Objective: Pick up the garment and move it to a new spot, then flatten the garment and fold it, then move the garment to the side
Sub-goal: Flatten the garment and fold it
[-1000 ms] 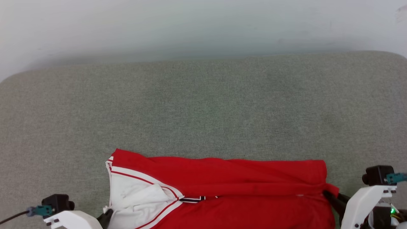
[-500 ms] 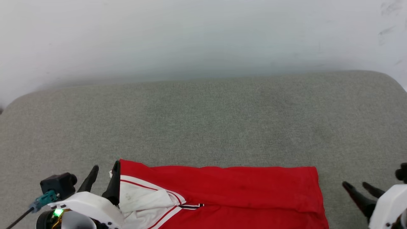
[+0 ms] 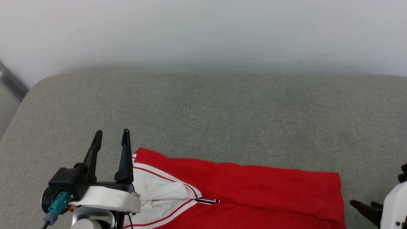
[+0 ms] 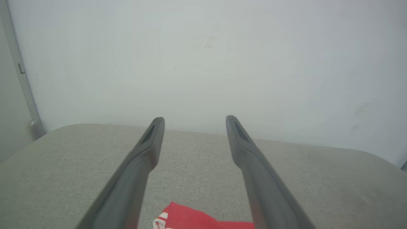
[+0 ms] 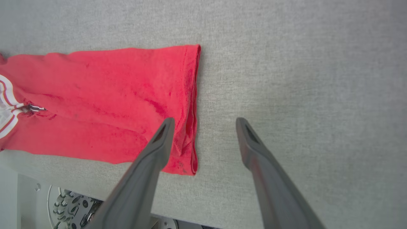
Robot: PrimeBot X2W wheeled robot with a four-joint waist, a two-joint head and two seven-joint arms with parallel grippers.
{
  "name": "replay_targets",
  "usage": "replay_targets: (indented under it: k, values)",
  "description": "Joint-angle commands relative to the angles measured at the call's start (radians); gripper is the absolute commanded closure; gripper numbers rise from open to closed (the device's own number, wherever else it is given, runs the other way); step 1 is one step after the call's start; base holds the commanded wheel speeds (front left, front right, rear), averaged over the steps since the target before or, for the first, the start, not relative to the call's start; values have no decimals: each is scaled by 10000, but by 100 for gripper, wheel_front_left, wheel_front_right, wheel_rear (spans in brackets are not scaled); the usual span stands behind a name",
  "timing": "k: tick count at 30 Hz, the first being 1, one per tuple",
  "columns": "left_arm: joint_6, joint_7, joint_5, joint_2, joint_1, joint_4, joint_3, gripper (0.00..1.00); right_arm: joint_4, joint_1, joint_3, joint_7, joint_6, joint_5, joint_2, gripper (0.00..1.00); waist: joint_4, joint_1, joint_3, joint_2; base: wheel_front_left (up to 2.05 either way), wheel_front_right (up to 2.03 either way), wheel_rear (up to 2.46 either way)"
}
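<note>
The garment lies folded as a long red band on the grey padded surface, near its front edge, with a white panel and striped trim at its left end. My left gripper stands open just left of that end, fingers pointing away from me and holding nothing. In the left wrist view the left gripper is raised above the garment's corner. My right gripper is open at the lower right, just clear of the garment's right hem. In the right wrist view the right gripper hovers over that hem, empty.
A pale wall runs along the far edge of the surface. Bare grey fabric stretches behind and to both sides of the garment. The surface's left edge drops off beside a grey strip. Part of my base shows below the front edge.
Both grippers have opened and let go of the garment's ends. The left one has risen beside the left end; the right one has drawn off to the right. The head camera has shifted.
</note>
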Motion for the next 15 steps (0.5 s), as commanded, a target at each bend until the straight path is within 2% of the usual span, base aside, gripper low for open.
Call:
replay_targets:
  k: [1, 11, 12, 13, 14, 15]
  values:
    - [75, -81, 183, -76, -170, -111, -22, 0, 170, -157, 34, 121, -7, -76, 147, 0, 384, 0, 349, -1, 0, 0, 0]
    - [56, -153, 598, -181, -434, -316, -269, 0, 1889, -364, 635, 17, -7, 252, 761, 0, 957, 0, 1014, -1, 0, 0, 0]
    - [60, -150, 630, -166, -427, -301, -294, 0, 2058, -338, 740, 42, -6, 316, 816, 7, 972, 0, 1023, -1, 0, 0, 0]
    - [55, -143, 645, -149, -438, -298, -310, 0, 2201, -350, 836, 29, -6, 384, 835, 55, 983, 0, 1030, -1, 0, 0, 0]
    - [50, -132, 659, -121, -456, -291, -321, 0, 2287, -370, 922, -14, -6, 455, 850, 75, 982, 0, 1017, -1, 0, 0, 0]
    - [56, -102, 660, -99, -445, -279, -329, 0, 2330, -382, 1015, -56, -4, 514, 828, 100, 970, 0, 981, -1, 0, 0, 0]
